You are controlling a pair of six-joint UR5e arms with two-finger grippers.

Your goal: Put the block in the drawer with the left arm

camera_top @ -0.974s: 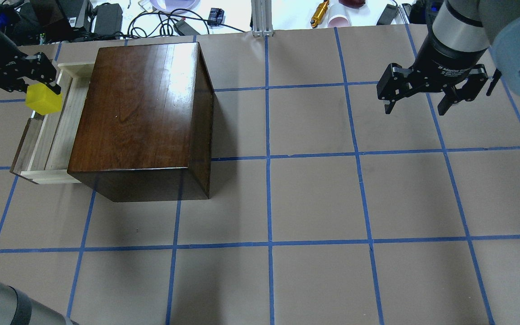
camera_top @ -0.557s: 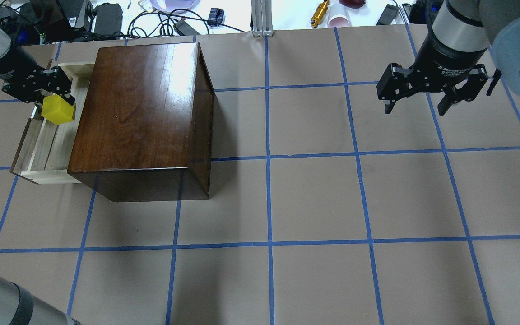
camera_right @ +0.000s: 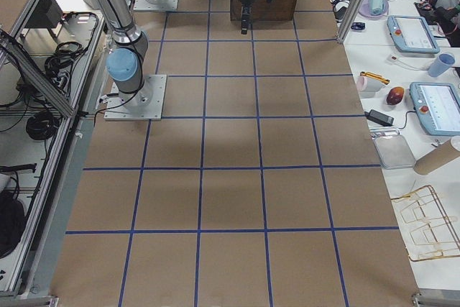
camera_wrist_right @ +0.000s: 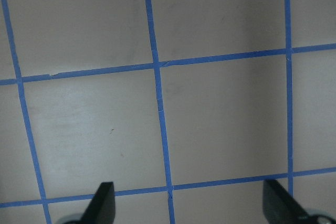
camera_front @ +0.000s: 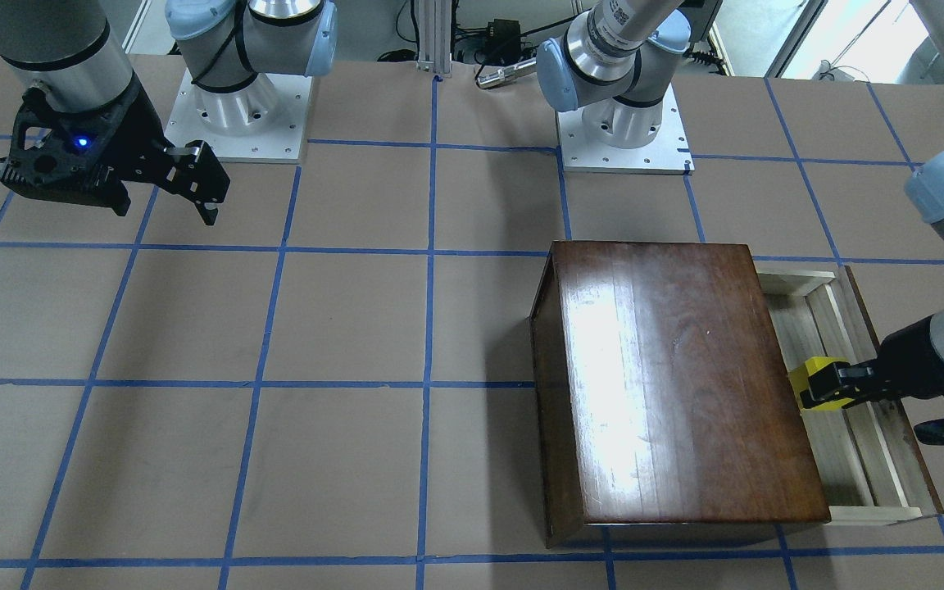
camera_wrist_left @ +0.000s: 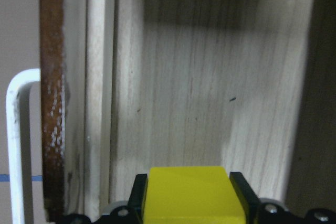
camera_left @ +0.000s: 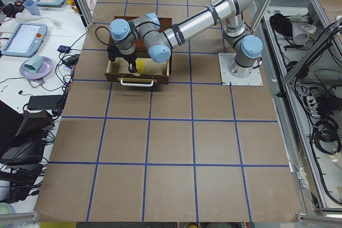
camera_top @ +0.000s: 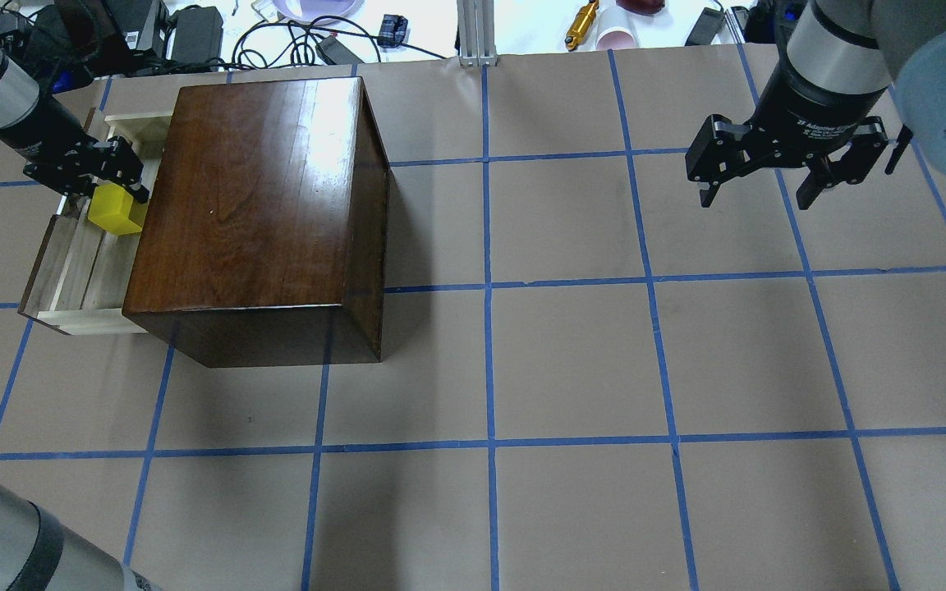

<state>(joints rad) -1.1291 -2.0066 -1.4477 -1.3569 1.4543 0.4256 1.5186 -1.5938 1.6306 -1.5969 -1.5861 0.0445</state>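
The yellow block is held in my left gripper, which is shut on it. It hangs low over the open drawer, close to the dark-brown box. In the front-facing view the block sits beside the box's edge, over the drawer. The left wrist view shows the block between the black pads, with the drawer's pale floor just below. My right gripper is open and empty, above the table at the far right.
The drawer's white handle sticks out from its dark front. Cables and devices and an aluminium post lie past the table's far edge. The arm bases stand on the robot's side.
My left gripper has lowered the block almost straight down over the open drawer. The right arm has not moved.
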